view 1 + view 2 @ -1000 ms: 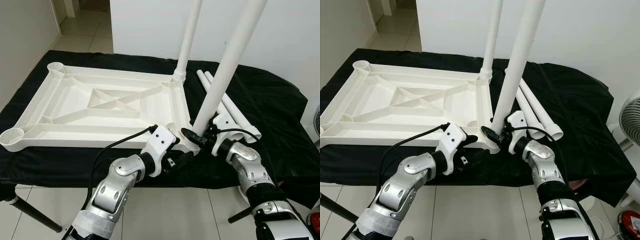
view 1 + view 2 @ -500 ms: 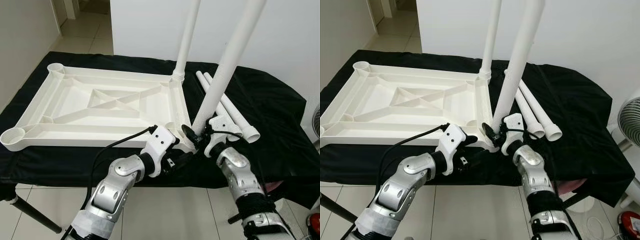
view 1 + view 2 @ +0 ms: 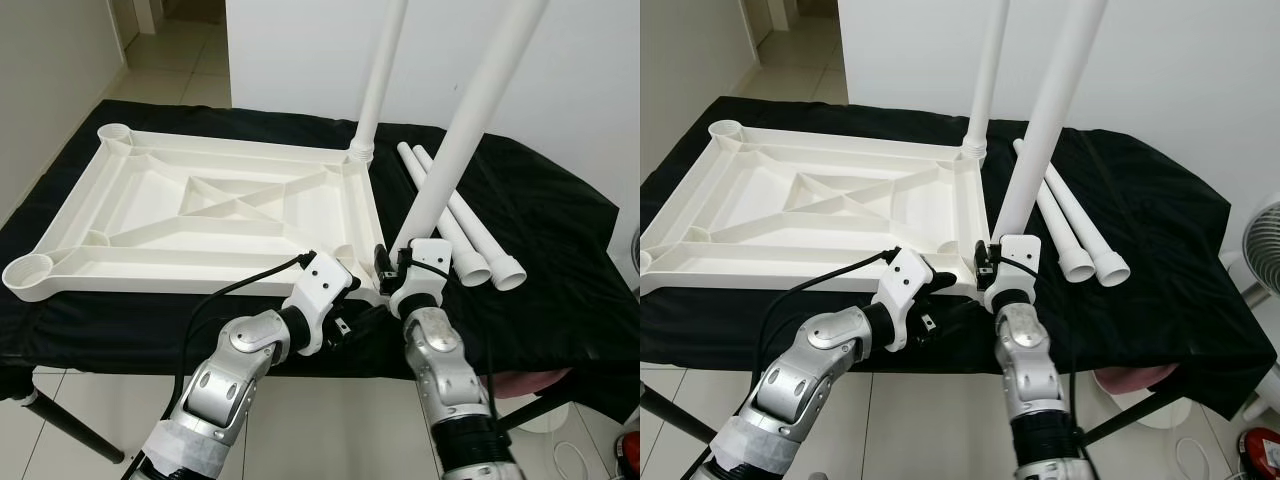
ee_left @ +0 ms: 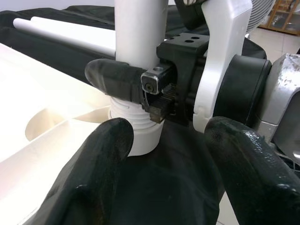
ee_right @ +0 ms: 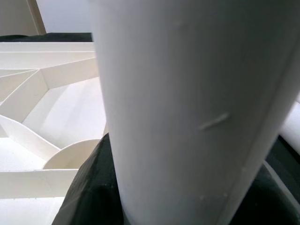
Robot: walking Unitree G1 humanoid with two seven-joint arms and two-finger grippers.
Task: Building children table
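The white plastic tabletop [image 3: 200,205] lies upside down on a black cloth. One white leg [image 3: 380,80] stands upright in its far right corner. A second leg [image 3: 470,110] leans to the right from the near right corner, its threaded base [image 4: 136,136] sitting at the socket. My right gripper [image 3: 392,268] is shut on this leg just above the base. One of its fingers [image 4: 115,75] wraps the tube. My left gripper [image 4: 166,136] is open just below and in front of that corner, its fingers [image 4: 93,159] apart and holding nothing.
Two loose white legs [image 3: 465,225] lie on the cloth to the right of the tabletop. Open sockets sit at the near left corner [image 3: 28,272] and the far left corner [image 3: 115,133]. A fan [image 3: 1265,240] stands at the right edge, and a white wall is behind.
My right arm has swung from the right side round to the front of the leg, its wrist turning about the tube while staying shut on it. The left arm has not moved.
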